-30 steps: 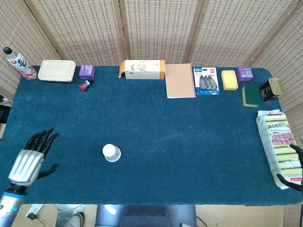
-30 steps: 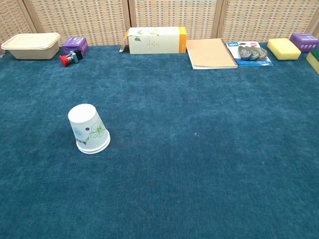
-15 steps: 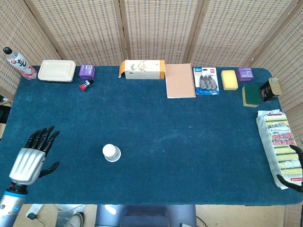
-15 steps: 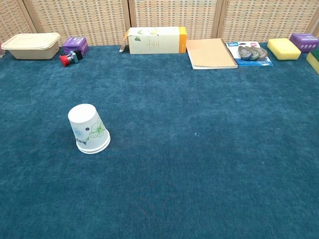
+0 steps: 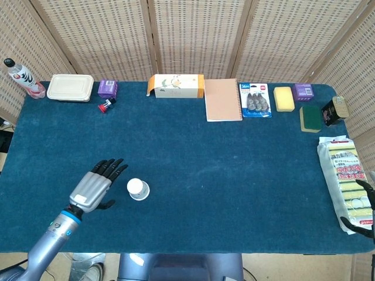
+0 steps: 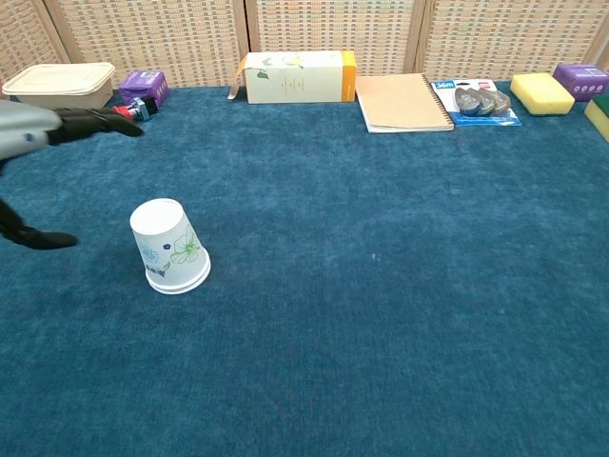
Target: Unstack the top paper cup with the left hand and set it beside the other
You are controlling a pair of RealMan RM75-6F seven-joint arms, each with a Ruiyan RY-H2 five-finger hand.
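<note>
While the left hand (image 5: 95, 187) hovers open just left of the paper cup stack (image 5: 138, 189), nothing is gripped yet.

Because the stack stands upside down on the blue counter (image 5: 234, 175), its wide rim rests on the cloth and its long axis points straight up; in the chest view the cups (image 6: 170, 246) narrow toward the top. Seen from the stack, the left hand is close on the left side, fingers apart and stretched forward, with the thumb low near the counter and turned to the cups. It does not touch them. The right hand (image 5: 364, 205) is far to the right of the stack, at the counter edge beside the sponge pack (image 5: 344, 175); only dark fingertips show, but they stand apart, so it is open. In my judgement, the left hand needs only a short move to the right to close around the upper cup.
</note>
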